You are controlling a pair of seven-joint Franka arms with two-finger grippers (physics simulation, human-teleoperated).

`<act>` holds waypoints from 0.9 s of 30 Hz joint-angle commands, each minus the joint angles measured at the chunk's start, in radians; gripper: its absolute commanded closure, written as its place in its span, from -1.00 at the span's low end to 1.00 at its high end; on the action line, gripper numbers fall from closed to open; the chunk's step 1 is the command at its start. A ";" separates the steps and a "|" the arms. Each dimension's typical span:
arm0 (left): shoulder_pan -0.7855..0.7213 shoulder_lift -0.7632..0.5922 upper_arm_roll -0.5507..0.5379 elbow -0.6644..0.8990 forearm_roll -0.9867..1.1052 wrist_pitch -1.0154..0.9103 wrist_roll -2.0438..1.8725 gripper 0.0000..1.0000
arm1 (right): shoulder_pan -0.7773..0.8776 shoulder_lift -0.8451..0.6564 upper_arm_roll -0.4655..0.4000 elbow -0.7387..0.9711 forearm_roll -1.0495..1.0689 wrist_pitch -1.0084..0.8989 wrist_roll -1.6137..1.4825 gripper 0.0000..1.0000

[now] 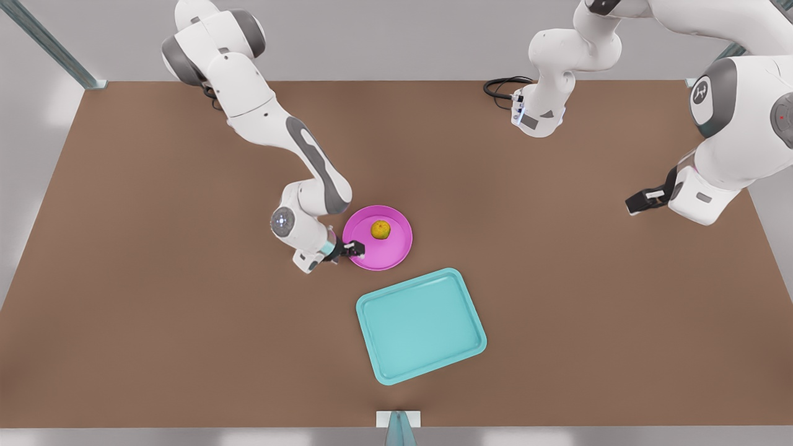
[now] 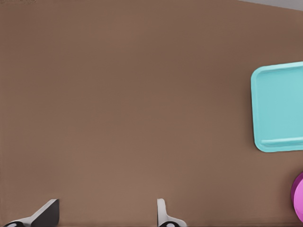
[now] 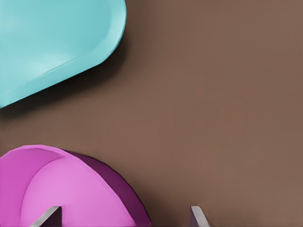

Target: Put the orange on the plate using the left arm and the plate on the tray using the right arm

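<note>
Right gripper [image 1: 354, 249] spread wide astride plate [image 1: 396, 251] rim, orange [image 1: 380, 230] just beyond fingertips, tray [image 1: 421, 325] nearby. Left gripper [image 1: 638, 201] parted, empty, well apart.

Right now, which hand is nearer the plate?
The right hand: it sits at the plate's rim, fingers open. The left hand waits far off toward the front view's right, open over bare table.
</note>
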 commanded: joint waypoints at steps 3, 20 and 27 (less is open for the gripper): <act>0.001 -0.001 0.000 0.000 0.006 -0.013 0.232 -1.00 | 0.000 0.001 0.042 -0.003 0.007 0.042 -0.024 -1.00; -0.001 -0.006 0.000 -0.001 0.006 -0.016 0.232 -1.00 | -0.005 0.053 0.051 0.009 0.007 0.013 -0.050 0.27; -0.001 -0.006 0.000 -0.004 0.006 -0.016 0.232 -1.00 | -0.032 0.043 0.051 0.021 0.007 -0.066 -0.159 0.57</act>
